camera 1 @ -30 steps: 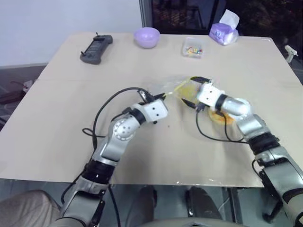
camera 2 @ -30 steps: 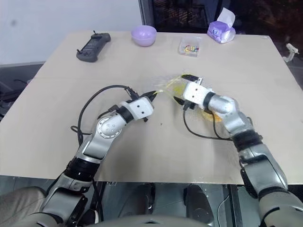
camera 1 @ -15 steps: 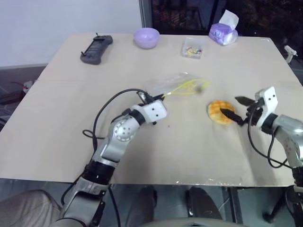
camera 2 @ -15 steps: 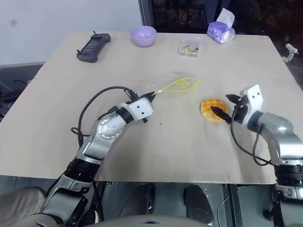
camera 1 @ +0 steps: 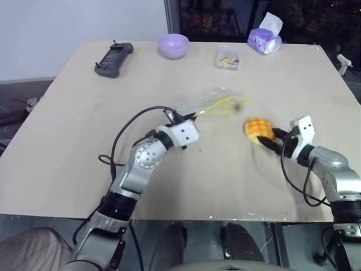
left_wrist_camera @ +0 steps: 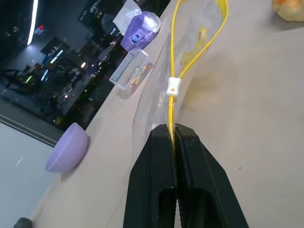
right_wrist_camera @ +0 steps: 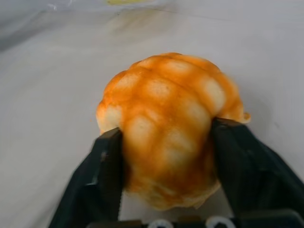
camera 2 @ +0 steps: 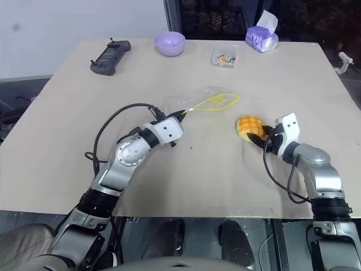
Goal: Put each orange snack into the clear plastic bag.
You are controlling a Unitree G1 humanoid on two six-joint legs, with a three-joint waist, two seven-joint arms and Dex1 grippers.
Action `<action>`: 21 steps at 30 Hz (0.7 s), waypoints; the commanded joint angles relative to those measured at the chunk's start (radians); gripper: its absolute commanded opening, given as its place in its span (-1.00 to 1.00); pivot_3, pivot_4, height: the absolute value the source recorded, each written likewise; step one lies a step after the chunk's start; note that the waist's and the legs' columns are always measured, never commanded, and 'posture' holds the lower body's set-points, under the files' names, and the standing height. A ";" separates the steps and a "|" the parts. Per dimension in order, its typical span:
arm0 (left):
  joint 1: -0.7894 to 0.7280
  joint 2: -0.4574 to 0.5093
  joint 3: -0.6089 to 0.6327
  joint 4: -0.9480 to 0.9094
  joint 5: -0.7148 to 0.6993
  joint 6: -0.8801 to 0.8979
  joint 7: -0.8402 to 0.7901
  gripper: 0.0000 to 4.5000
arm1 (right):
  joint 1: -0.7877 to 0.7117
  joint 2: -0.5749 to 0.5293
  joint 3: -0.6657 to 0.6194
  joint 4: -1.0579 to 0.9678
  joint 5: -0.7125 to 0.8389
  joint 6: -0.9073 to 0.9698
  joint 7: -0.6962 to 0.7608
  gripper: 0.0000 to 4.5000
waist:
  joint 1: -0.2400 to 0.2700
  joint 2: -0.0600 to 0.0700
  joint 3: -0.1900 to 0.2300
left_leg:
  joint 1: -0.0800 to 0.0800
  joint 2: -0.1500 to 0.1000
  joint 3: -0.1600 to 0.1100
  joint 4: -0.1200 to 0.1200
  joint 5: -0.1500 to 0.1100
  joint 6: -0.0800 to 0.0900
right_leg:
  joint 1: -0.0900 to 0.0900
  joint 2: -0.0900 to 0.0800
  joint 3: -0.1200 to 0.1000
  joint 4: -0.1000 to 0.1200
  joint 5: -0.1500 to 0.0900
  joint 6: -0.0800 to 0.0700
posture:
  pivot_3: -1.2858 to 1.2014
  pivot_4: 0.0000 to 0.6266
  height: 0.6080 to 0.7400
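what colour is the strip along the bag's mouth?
Yellow. The strip on the clear plastic bag shows best in the left wrist view.

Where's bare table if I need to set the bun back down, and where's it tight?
Bare: the wide stretch of beige table left of the left gripper, and the near strip between both arms. Tight: between the clear plastic bag with the yellow strip and the round orange grid-topped bun in the right gripper.
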 commanded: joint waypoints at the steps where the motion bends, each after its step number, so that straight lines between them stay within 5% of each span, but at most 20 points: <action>1: -0.013 -0.001 0.004 -0.021 -0.001 -0.011 0.006 -1.00 | 0.001 -0.035 0.010 -0.043 0.011 0.018 0.059 -0.12 | 0.002 0.000 0.000 | 0.000 0.000 0.000 0.000 0.000 0.000 | 0.000 0.000 0.000 0.000 0.000 0.000 | 0.03 -0.52 1.00; 21: -0.012 -0.011 0.002 -0.012 0.002 -0.013 0.014 -1.00 | -0.081 -0.184 -0.108 -0.266 0.189 0.251 0.129 -0.12 | 0.011 0.000 0.000 | -0.002 -0.001 -0.001 0.000 0.000 0.000 | 0.000 -0.001 -0.001 -0.001 0.000 0.000 | 0.03 -0.52 1.00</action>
